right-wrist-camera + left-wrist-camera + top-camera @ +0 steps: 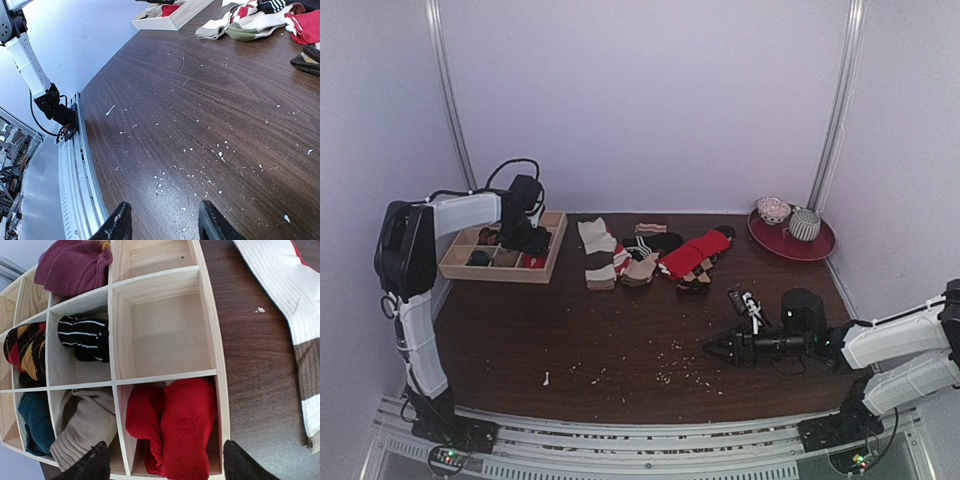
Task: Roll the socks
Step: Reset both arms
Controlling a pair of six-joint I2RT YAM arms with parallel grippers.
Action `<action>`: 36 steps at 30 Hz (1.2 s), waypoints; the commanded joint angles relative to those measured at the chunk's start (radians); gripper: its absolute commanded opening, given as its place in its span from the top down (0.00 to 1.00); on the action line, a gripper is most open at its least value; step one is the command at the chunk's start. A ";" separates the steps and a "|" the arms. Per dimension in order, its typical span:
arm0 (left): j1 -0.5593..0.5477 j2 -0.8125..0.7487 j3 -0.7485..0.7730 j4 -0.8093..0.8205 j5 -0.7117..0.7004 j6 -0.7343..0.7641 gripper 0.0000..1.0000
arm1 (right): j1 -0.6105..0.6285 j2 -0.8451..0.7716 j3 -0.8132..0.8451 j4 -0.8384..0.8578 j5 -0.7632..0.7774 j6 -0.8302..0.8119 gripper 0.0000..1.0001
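Seemingly to leave red sock roll (175,420) in wooden tray's (214,340) five-o'clock compartment, hovering with left gripper (167,462) wide, empty; right gripper (162,225) half-parted, empty.

Dark brown grained desk (620,340). Pale wood tray (214,330). Inside: red roll (175,430), black white-striped roll (85,337), maroon roll (75,265), teal roll (35,420), greyish-tan roll (85,425), black-red-yellow diamond-patterned roll (25,352). Red plate (817,247) far right.

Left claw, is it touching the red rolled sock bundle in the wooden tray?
Apart. Left wrist view: left claw open around the red sock bundle, gaps visible each side.
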 commanded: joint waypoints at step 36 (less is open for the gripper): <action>0.011 0.071 -0.038 -0.140 -0.123 0.091 0.83 | -0.005 0.083 -0.006 0.115 -0.015 0.020 0.54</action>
